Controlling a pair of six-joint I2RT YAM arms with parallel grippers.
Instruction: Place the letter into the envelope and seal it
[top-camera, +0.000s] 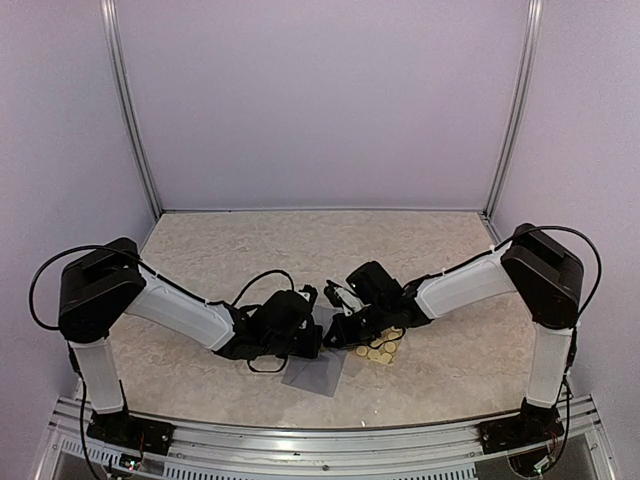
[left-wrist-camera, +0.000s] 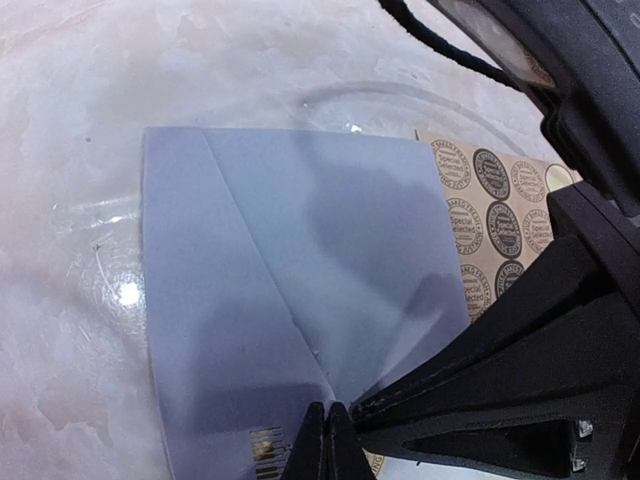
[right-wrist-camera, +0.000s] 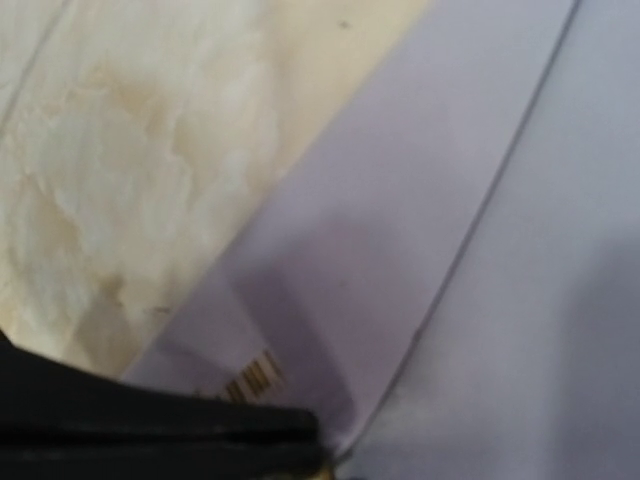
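Note:
The grey-lavender envelope (left-wrist-camera: 270, 270) lies flat on the table with its triangular flap folded down; a small barcode shows near its edge. In the top view the envelope (top-camera: 315, 376) sits between the two arms. My left gripper (left-wrist-camera: 335, 418) is shut, its tips resting at the point of the flap. My right gripper (right-wrist-camera: 310, 438) is shut too, lying low across the envelope (right-wrist-camera: 420, 230) right beside the left one. Its black fingers (left-wrist-camera: 520, 320) cross the left wrist view. The letter is hidden. I cannot tell whether anything thin sits between either pair of jaws.
A tan sheet of round stickers (left-wrist-camera: 495, 215) lies partly under the envelope's right edge; it shows as sticker sheet (top-camera: 379, 348) below the right arm. The marbled table (top-camera: 300, 250) stretches back to the purple walls.

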